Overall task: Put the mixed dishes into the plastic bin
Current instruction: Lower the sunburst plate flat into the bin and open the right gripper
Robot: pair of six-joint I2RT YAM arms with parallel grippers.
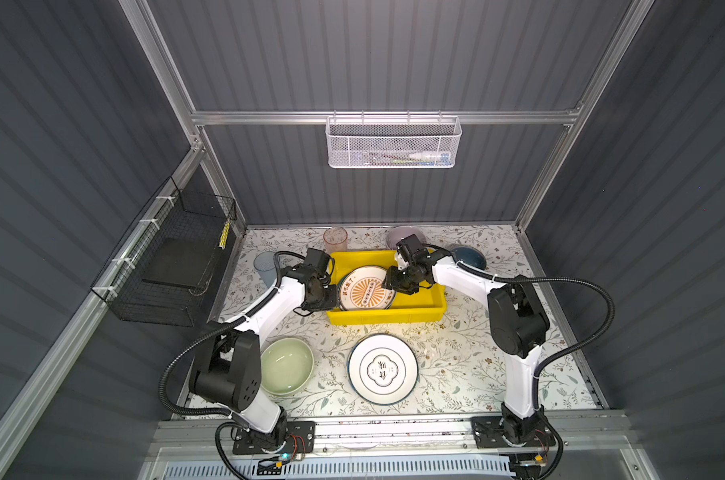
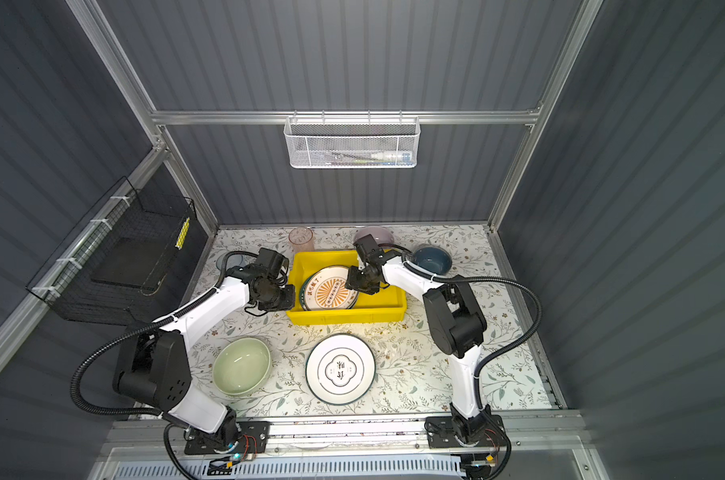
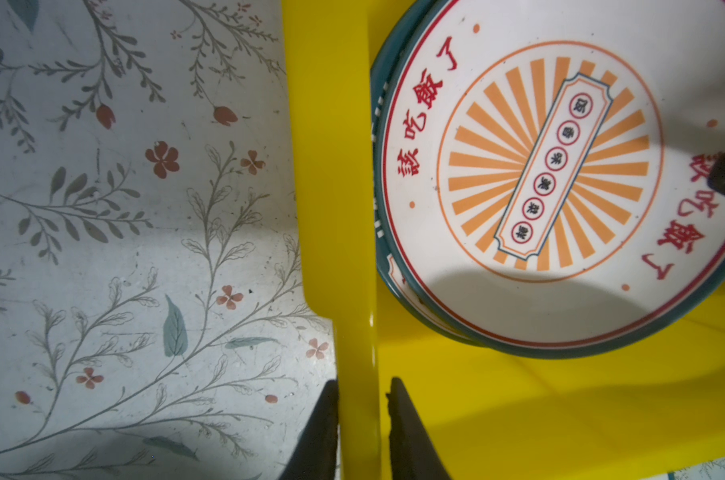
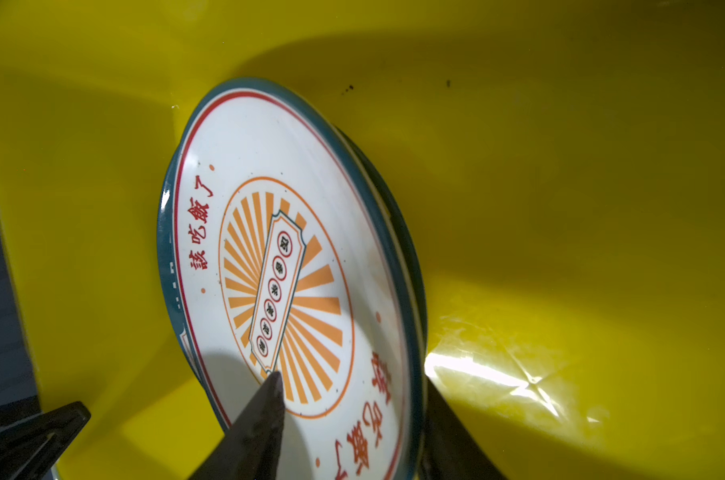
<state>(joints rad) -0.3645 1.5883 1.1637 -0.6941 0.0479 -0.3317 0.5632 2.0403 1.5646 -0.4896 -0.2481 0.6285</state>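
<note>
Two plates are stacked inside the plastic bin, which is set toward the far side of the floral worktop. The orange sunburst plate is laid face up on top, and only a sliver of the green-rimmed plate is seen beneath it. In both top views the stack is placed in the left half of the bin.

The left end effector is closed on the bin's left wall. In the left wrist view one finger is seen outside the lipped rim and one inside, with the yellow wall pinched between them. The right end effector is reached into the bin from the right and is held open at the right edge of the sunburst plate. In the right wrist view one finger is laid over the plate's face and the other is set outside the rim, so the rim is bracketed rather than clamped. Whether either finger is touching the plate cannot be told.

Outside the bin, the white emblem plate and the pale green bowl are found on the near part of the worktop, apart from each other. The pink tumbler is stood just behind the bin's far left corner. The blue tumbler is partly hidden by the left arm, and the lilac bowl by the right wrist. The blue bowl is seen beside the right forearm.
</note>
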